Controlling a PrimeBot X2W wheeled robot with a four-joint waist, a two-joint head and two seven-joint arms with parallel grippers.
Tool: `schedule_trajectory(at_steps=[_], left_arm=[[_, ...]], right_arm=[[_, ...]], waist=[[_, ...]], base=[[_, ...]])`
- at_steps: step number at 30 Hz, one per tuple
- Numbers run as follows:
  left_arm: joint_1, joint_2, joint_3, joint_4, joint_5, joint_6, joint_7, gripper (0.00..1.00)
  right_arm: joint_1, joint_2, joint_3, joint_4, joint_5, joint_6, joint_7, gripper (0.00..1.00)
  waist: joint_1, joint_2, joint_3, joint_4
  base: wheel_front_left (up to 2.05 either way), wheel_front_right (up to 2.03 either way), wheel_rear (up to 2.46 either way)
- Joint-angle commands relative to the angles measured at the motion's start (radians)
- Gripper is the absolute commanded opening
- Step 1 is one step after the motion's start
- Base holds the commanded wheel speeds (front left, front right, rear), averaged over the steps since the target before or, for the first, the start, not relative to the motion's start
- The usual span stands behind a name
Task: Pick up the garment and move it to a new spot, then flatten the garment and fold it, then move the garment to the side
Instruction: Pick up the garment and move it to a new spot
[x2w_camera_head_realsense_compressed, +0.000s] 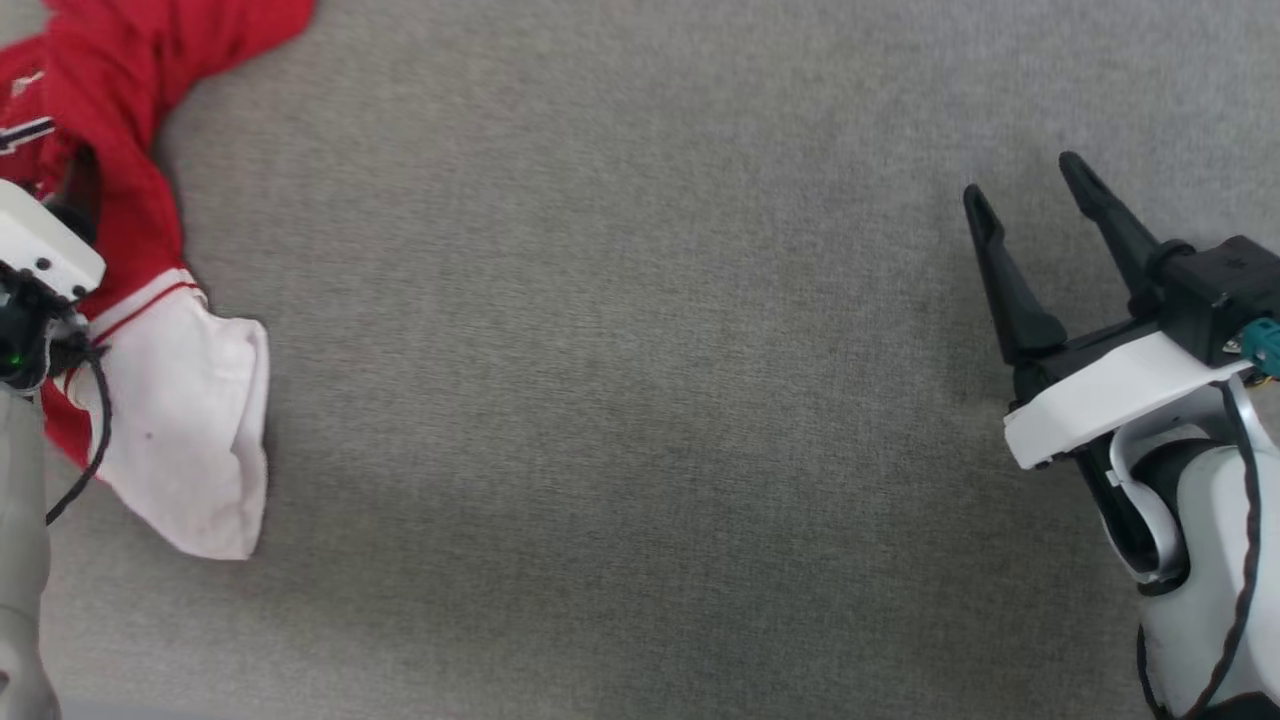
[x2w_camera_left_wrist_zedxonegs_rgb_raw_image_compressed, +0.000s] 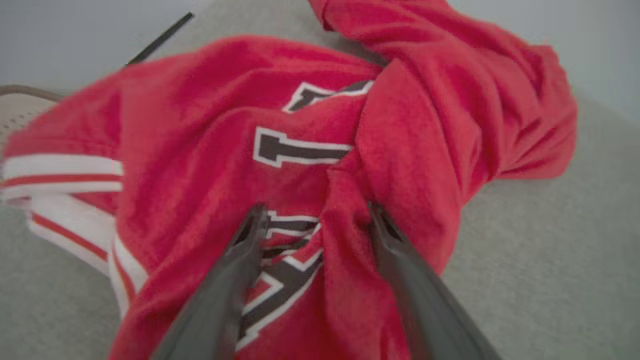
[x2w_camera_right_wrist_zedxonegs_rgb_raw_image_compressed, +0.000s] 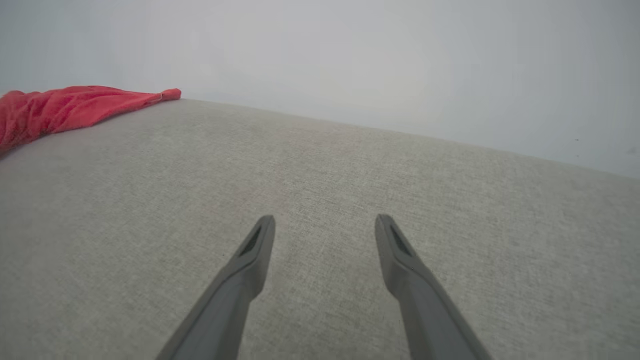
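Observation:
The garment (x2w_camera_head_realsense_compressed: 130, 200), a red jersey, lies bunched at the far left of the grey surface, and one white sleeve (x2w_camera_head_realsense_compressed: 190, 430) with red trim points toward me. Up close the garment (x2w_camera_left_wrist_zedxonegs_rgb_raw_image_compressed: 200, 115) shows black white-outlined lettering and striped trim. My left gripper (x2w_camera_left_wrist_zedxonegs_rgb_raw_image_compressed: 316, 210) is open and pressed down onto the cloth, with a raised red fold between its fingers (x2w_camera_left_wrist_zedxonegs_rgb_raw_image_compressed: 240, 260). In the head view its white wrist housing (x2w_camera_head_realsense_compressed: 40, 250) covers the fingers. My right gripper (x2w_camera_head_realsense_compressed: 1022, 178) hovers open far to the right, nothing between its fingers. From there the garment (x2w_camera_right_wrist_zedxonegs_rgb_raw_image_compressed: 65, 107) is a red strip at far left.
The grey fabric-covered surface (x2w_camera_head_realsense_compressed: 640, 400) stretches bare between the two arms. Its far edge meets a pale wall (x2w_camera_right_wrist_zedxonegs_rgb_raw_image_compressed: 350, 60). A thin black cable (x2w_camera_left_wrist_zedxonegs_rgb_raw_image_compressed: 160, 37) runs behind the jersey.

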Motion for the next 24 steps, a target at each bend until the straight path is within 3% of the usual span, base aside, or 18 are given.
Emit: schedule_trajectory(at_steps=[1,9,17,18,19,24], left_arm=[[-0.029,-0.003,-0.008,0.041,-0.011,-0.005,0.043,1.0],[-0.063,-0.048,-0.029,0.213,-0.034,0.036,0.26,1.0],[-0.029,-0.094,-0.038,0.257,-0.044,0.072,0.335,1.0],[-0.03,-0.093,-0.041,0.257,-0.041,0.069,0.314,0.13],[-0.03,-0.091,-0.037,0.254,-0.046,0.06,0.3,0.0],[-0.066,-0.032,-0.039,0.228,-0.039,0.027,0.234,0.0]], right_arm=[[-0.008,-0.001,-0.004,-0.015,-0.003,0.0,0.007,1.0],[-0.01,-0.005,-0.01,-0.057,-0.006,0.0,0.032,1.0],[-0.026,0.005,-0.005,-0.062,-0.006,0.0,0.04,1.0],[-0.027,0.007,-0.004,-0.059,-0.006,0.0,0.039,1.0],[-0.028,0.008,-0.005,-0.056,-0.006,0.0,0.037,1.0],[-0.023,0.017,-0.02,-0.035,-0.001,0.0,0.02,1.0]], waist=[[0.0,0.0001,0.032,-0.014],[0.0,0.0001,0.075,-0.023],[0.0,0.0001,0.092,-0.03],[0.0,0.0001,0.091,-0.031],[0.0,0.0001,0.089,-0.031],[0.0,0.0001,0.058,-0.027]], base=[[0.0,0.0,0.0],[0.0,0.0,0.0],[0.0,0.0,0.0],[0.0,0.0,0.0],[0.0,0.0,0.0],[0.0,0.0,0.0]])
